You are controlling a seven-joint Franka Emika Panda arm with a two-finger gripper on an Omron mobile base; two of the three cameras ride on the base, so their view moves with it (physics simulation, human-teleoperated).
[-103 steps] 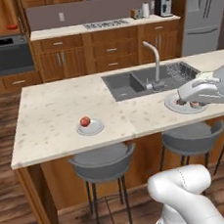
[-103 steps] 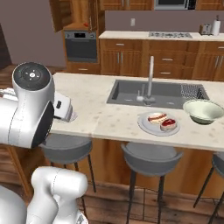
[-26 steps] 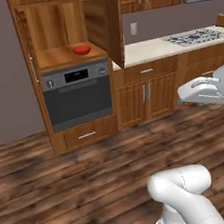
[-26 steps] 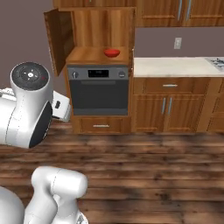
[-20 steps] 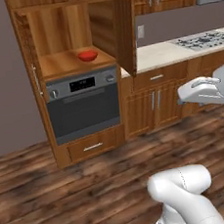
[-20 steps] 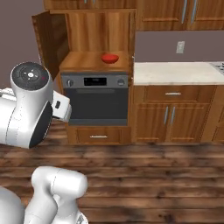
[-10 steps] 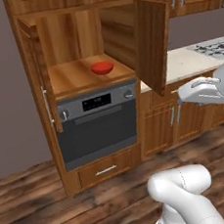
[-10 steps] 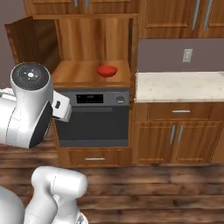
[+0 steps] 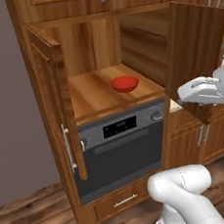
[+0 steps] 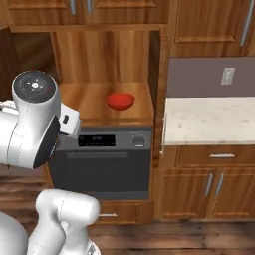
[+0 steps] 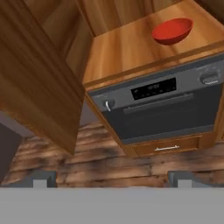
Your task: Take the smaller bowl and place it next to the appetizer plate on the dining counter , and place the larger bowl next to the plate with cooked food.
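Smaller bowl [image 9: 125,84] (plain bright red) sits upright.

The oven [image 9: 118,142] display shows pale marks too blurred to read.

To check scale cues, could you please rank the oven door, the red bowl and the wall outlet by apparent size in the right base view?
1. oven door
2. red bowl
3. wall outlet, though it sits at a different depth.

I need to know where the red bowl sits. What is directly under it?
The smaller bowl rests on a wooden shelf in the open cabinet, just above the built-in oven. Its foot is hidden.
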